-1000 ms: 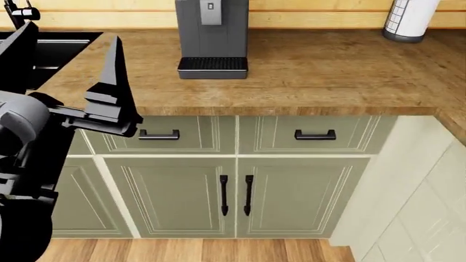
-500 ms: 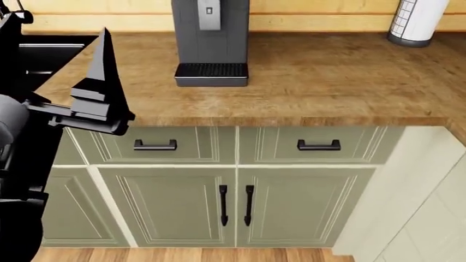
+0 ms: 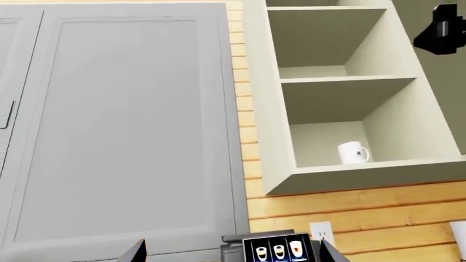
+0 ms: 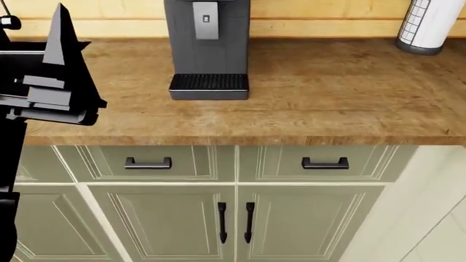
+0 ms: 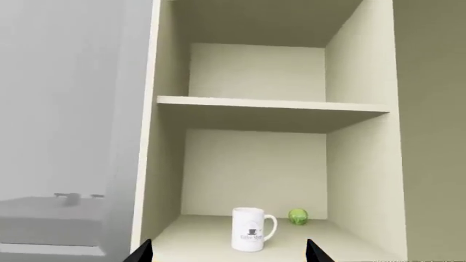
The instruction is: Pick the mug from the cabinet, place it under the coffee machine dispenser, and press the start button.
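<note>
- Jaws wide apart on the right gripper (image 5: 227, 252), just the two dark tips showing, nothing between them and nothing touched.
- Straight ahead of it sits the mug (image 5: 251, 228) on the lowest shelf of the open cabinet (image 5: 364, 164), near the front edge, upright, handle out to one side.
- Small green ball (image 5: 298, 216) behind the mug toward the back wall, apart from it.
- Left gripper (image 4: 54, 82) hangs over the left end of the counter (image 4: 328, 93), empty; its two tips show spread at the rim of its own camera.
- Coffee machine (image 4: 207, 49) stands at the back edge of the counter, dispenser (image 4: 206, 20) over a bare drip tray (image 4: 209, 83).
- White gridded roll (image 4: 429, 24) waits at the back right corner, not our target.
- Step in hand, as I read it: the reach for the mug, grasp not yet made.
- Next call: drive the right arm forward until the tips straddle the mug body, then close, keeping clear of the shelf above and side wall.
</note>
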### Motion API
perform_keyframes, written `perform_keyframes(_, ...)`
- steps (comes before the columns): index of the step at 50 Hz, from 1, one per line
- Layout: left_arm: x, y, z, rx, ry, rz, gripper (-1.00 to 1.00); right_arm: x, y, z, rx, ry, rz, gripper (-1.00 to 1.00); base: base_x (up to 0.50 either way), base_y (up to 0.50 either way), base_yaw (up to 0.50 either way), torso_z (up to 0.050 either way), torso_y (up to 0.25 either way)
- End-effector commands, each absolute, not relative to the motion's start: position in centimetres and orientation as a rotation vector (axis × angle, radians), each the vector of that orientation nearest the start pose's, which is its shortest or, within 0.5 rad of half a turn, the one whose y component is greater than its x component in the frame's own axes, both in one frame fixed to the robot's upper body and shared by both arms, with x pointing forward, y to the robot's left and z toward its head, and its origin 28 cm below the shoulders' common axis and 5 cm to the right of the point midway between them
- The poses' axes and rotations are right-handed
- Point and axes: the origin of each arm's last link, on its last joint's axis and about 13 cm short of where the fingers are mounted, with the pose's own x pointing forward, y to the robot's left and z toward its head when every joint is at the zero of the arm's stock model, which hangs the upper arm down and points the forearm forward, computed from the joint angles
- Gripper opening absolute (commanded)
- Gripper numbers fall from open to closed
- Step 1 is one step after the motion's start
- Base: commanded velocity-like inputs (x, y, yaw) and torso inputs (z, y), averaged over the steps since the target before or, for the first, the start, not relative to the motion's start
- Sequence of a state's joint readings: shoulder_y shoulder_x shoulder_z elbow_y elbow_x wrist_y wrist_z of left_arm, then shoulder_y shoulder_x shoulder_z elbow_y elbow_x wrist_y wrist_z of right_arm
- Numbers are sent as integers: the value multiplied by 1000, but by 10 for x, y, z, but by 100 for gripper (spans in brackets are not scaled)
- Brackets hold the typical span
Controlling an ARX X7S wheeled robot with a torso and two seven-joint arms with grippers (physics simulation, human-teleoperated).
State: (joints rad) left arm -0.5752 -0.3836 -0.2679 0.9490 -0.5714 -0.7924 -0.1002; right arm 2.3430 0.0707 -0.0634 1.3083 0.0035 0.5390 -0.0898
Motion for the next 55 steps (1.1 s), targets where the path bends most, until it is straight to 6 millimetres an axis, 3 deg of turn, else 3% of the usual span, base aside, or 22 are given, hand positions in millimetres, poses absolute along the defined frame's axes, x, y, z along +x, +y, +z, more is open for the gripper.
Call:
perform_keyframes(1,194,262,271,62,-741,-93,100,318,-128,568,-8,-471,9,100,238,-8,0,0,0)
perform_keyframes(25,192,263,267,57,-732,-101,100,317,-124,569,-61,-460,3,100,237,-91,0,0,0)
perform_keyframes(55,203,264,260,57,-731,-107,100,320,-124,565,-72,-447,5,100,238,-15,0,0,1)
